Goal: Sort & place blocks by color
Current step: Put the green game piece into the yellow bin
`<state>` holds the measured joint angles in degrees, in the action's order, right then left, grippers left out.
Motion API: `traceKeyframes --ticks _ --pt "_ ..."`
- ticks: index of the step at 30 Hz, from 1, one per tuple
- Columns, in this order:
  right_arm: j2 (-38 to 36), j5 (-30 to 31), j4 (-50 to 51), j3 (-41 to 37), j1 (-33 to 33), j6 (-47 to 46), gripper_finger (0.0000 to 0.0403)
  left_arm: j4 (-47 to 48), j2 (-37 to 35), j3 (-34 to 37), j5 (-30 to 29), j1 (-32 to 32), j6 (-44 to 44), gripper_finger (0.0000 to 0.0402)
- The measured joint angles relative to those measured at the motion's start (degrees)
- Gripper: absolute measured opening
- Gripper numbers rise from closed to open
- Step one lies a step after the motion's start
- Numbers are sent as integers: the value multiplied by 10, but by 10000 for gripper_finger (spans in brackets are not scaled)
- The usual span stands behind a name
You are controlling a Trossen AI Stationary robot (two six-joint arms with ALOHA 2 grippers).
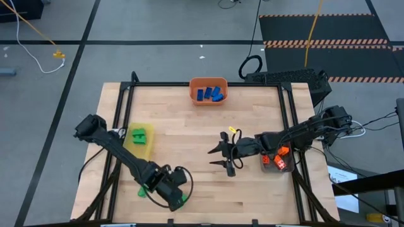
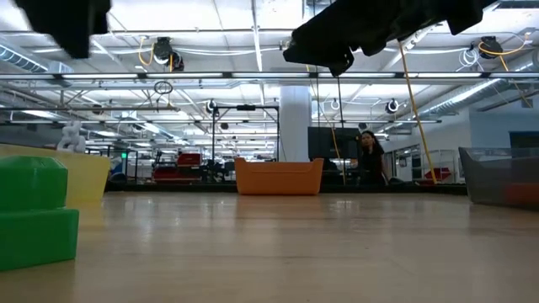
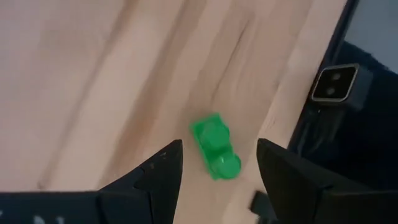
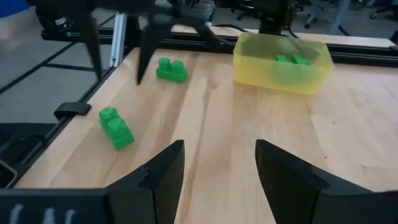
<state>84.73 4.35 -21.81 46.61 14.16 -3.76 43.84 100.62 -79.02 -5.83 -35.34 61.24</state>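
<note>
Green studded brick (image 3: 214, 148), rigid, light, slick plastic, lies bottom-centre of frame under the open, empty left claw (image 3: 217, 168); flat sides should be pinched.

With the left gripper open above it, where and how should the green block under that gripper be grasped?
Grip the green block across its narrow width, on its two long flat sides, coming straight down. It lies flat on the table, studs up, and the left gripper is still well above it; turn the wrist slightly so the fingers square up.
</note>
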Motion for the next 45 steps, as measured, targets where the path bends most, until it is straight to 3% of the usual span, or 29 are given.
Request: traceKeyframes --ticks 7,20,42,45 --pt "0 0 12 0 -13 0 187 3 34 0 36 -12 85 207" --pt "0 0 20 0 -9 -7 187 -50 97 0 87 -15 120 207" --pt "0 1 33 0 -9 -1 187 -3 164 -3 96 0 70 206" --pt "0 1 33 0 -9 -1 187 4 163 -3 92 7 47 183"
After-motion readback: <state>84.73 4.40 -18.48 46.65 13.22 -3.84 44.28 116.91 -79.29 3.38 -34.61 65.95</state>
